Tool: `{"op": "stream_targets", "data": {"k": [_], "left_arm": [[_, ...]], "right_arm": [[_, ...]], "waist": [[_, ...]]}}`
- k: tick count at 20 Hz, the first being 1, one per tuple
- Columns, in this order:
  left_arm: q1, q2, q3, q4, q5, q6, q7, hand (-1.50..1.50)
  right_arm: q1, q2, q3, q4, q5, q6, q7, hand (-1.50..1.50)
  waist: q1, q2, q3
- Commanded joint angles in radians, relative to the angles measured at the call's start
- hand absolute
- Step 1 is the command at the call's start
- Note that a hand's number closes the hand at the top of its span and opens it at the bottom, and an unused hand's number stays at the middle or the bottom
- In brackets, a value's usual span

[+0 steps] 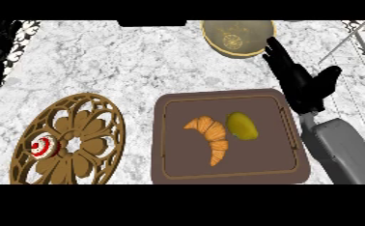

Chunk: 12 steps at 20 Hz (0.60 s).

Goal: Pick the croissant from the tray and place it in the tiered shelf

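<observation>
An orange croissant (211, 138) lies curved in the middle of a dark brown tray (178, 172) at the lower centre of the head view. Beside it on the tray, to the right, lies a yellow-green fruit (243, 125). My right hand (298, 81) hovers open above the tray's upper right corner, fingers straight and pointing up-left, thumb spread to the right. It holds nothing and is apart from the croissant. A thin grey wire frame (341, 46) shows at the right edge; I cannot tell if it belongs to the tiered shelf. My left hand does not show.
A round carved wooden trivet (78, 123) stands on the marble counter at the left with a small red-and-white cupcake (43, 147) on it. A yellow bowl (237, 37) sits at the back, just above my right hand.
</observation>
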Motion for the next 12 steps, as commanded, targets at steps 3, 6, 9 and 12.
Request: {"op": "stream_targets", "data": {"k": [3, 6, 9, 12], "left_arm": [[0.104, -0.028, -0.06, 0.057, -0.046, -0.027, -0.033, 0.0], [0.173, -0.03, -0.119, 0.119, -0.067, -0.065, -0.027, 0.0], [0.231, -0.07, -0.15, 0.156, -0.072, -0.066, -0.065, 0.0], [0.212, -0.116, -0.187, 0.213, -0.11, -0.059, -0.126, 0.0]], "right_arm": [[0.055, -0.014, 0.118, -0.087, 0.286, -0.121, -0.22, 1.5], [0.025, -0.068, 0.2, -0.139, 0.505, -0.223, -0.325, 1.5], [0.135, 0.034, 0.068, -0.066, 0.538, -0.551, -0.368, -1.5], [0.241, 0.173, 0.235, -0.067, 0.623, -0.581, -0.563, -1.5]], "waist": [[-0.019, -0.003, -0.023], [-0.041, -0.014, -0.028], [-0.061, 0.002, -0.021], [-0.027, 0.009, -0.021]]}}
